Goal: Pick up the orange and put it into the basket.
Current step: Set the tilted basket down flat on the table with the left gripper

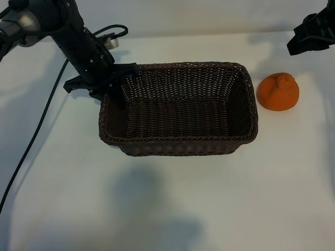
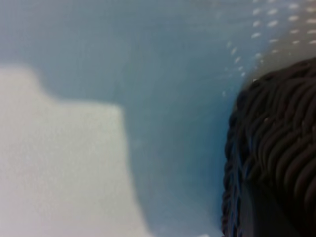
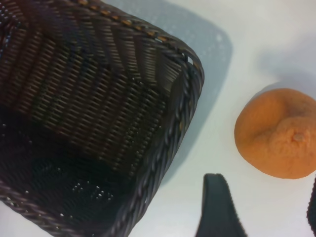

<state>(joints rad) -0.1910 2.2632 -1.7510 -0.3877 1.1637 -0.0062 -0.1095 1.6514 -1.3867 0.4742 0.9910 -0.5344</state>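
Exterior view from above. The basket [image 1: 178, 110] sits near the middle of the white table [image 1: 167, 209], its long sides parallel to the table's far edge, its interior holding nothing. The orange [image 1: 278, 91] rests on the table just beside the basket's right short wall, apart from it, knobby bump uppermost.

The left gripper [image 1: 116, 86] is at the basket's far left corner, its dark fingers clenched on the braided rim there; one finger lies over the rim and the other outside the wall. A black cable [image 1: 31, 141] trails from the left arm across the table's left side toward the near edge.

The right gripper [image 1: 314, 36] hangs above the table's far right corner, beyond the orange and clear of it, jaws released and holding nothing.

Left wrist view: the woven rim [image 2: 276, 148] fills one side, close to the lens, with bare table beyond. Right wrist view: the orange [image 3: 279, 133] lies beside the basket corner [image 3: 190, 74], and one dark fingertip [image 3: 217, 207] shows free of both.
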